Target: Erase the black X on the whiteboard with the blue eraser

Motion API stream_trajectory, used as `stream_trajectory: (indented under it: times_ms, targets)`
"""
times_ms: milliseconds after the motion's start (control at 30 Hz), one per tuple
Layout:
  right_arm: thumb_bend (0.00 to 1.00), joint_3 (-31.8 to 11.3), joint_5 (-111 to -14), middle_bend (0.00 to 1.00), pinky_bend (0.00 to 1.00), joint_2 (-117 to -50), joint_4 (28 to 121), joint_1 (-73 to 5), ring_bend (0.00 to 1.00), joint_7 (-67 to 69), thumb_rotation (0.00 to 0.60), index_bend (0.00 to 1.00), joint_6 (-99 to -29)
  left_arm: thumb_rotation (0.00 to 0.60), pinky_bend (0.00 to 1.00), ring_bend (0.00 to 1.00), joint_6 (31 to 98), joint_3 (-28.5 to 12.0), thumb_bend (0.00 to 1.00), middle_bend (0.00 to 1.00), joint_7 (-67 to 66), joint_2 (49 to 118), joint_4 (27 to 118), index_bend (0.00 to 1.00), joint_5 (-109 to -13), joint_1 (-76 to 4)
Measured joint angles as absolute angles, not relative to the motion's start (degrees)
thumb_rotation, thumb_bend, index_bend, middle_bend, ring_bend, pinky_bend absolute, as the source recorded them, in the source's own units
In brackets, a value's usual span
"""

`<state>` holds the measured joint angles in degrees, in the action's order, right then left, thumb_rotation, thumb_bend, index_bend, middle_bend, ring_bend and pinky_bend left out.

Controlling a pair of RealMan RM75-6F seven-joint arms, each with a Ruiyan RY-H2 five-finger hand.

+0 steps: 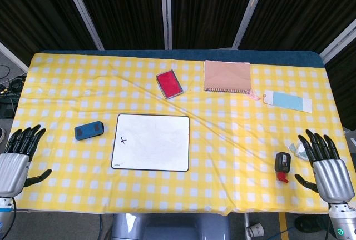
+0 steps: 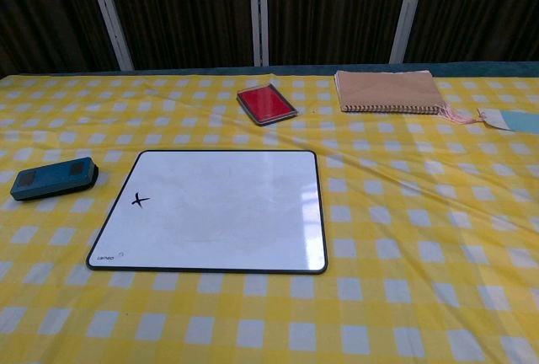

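The whiteboard (image 1: 151,142) (image 2: 215,210) lies flat at the table's middle front, with a small black X (image 1: 123,139) (image 2: 140,200) near its left edge. The blue eraser (image 1: 89,130) (image 2: 54,179) lies on the cloth just left of the board. My left hand (image 1: 19,154) hovers over the front left edge, open, fingers spread, well left of the eraser. My right hand (image 1: 325,162) hovers over the front right edge, open and holding nothing. Neither hand shows in the chest view.
A red pad (image 1: 169,84) (image 2: 266,103) and a brown spiral notebook (image 1: 227,76) (image 2: 388,91) lie at the back. A light blue card (image 1: 288,100) (image 2: 509,119) sits back right. A black and red gadget (image 1: 283,165) and a small wrapper (image 1: 297,150) lie by my right hand.
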<state>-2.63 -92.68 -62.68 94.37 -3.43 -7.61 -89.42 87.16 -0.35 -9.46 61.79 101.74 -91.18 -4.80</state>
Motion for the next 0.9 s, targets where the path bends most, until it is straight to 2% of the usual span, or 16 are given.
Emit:
stream_trajectory:
  times_ms: [233, 400, 500, 700, 800, 900]
  targets:
    - [0.0, -2.67, -92.52, 0.0, 0.0, -62.46, 94.53, -3.38, 0.0, -7.44, 0.6, 0.0, -89.42, 0.6, 0.0, 0.0, 86.55, -0.37, 0.0, 0.0, -10.06, 62.1, 101.59, 0.0, -90.8, -4.92]
    - [0.0, -2.78, -92.19, 0.0, 0.0, -62.37, 94.89, -3.49, 0.0, -7.54, 0.6, 0.0, -89.1, 0.6, 0.0, 0.0, 83.12, -1.45, 0.0, 0.0, -10.3, 62.71, 101.41, 0.0, -88.38, -6.74]
    - [0.0, -2.9, -91.59, 0.0, 0.0, -62.49, 94.87, -3.66, 0.0, -8.02, 0.6, 0.0, -88.53, 0.6, 0.0, 0.0, 78.93, -3.32, 0.0, 0.0, -11.09, 64.12, 100.54, 0.0, -84.99, -9.49]
    - [0.0, -3.45, -89.87, 0.0, 0.0, -62.81, 94.71, -4.07, 0.0, -8.67, 0.6, 0.0, -87.35, 0.6, 0.01, 0.01, 64.72, -7.49, 0.01, 0.0, -12.6, 67.89, 98.08, 0.0, -74.6, -17.89]
    - [0.0, -3.58, -89.23, 0.0, 0.0, -63.05, 94.44, -4.37, 0.0, -8.89, 0.6, 0.0, -86.61, 0.6, 0.07, 0.06, 57.82, -9.47, 0.05, 0.06, -14.29, 71.06, 94.84, 0.04, -68.13, -23.15]
    - [0.0, -3.7, -88.65, 0.0, 0.0, -63.33, 94.01, -4.68, 0.0, -9.13, 0.6, 0.0, -85.88, 0.6, 0.15, 0.1, 54.56, -10.66, 0.08, 0.1, -16.8, 74.46, 90.46, 0.1, -63.63, -26.95]
